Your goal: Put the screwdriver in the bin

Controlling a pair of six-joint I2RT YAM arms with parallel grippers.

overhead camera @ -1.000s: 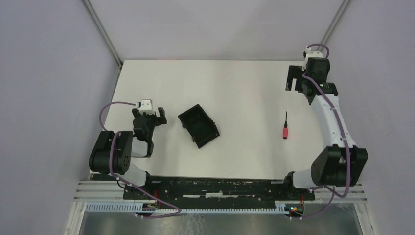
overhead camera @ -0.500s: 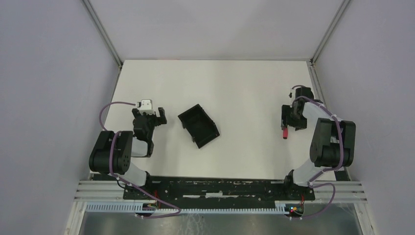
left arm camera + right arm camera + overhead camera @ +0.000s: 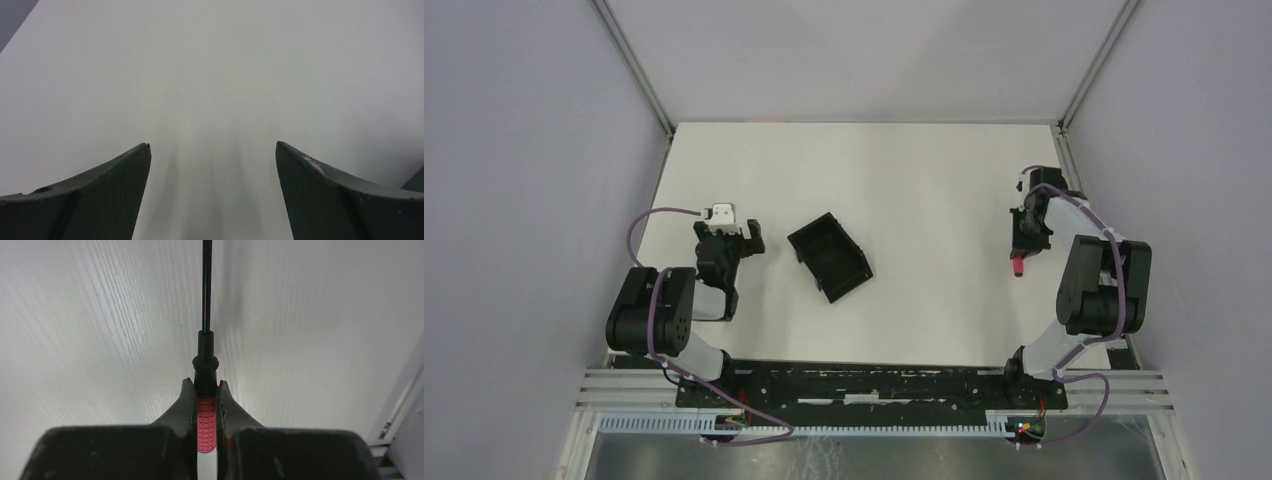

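Observation:
The screwdriver (image 3: 206, 422) has a red ribbed handle, a black collar and a thin dark shaft. My right gripper (image 3: 205, 386) is shut on its handle, and the shaft points away from the wrist over the white table. In the top view only the red handle end (image 3: 1018, 266) shows below the right gripper (image 3: 1026, 240), near the table's right edge. The bin (image 3: 829, 257), a small black open tray, lies left of centre, turned at an angle. My left gripper (image 3: 729, 243) rests left of the bin. In its wrist view the left gripper (image 3: 212, 145) is open with only bare table between its fingers.
A metal frame post (image 3: 1069, 175) runs along the table's right edge close to the right arm. White table (image 3: 924, 200) stretches between the bin and the screwdriver. The arm bases and a black rail (image 3: 864, 385) line the near edge.
My right arm swung from the far right corner down to the screwdriver, and its jaws went from wide open to shut on the red handle. The left arm and the bin have not moved.

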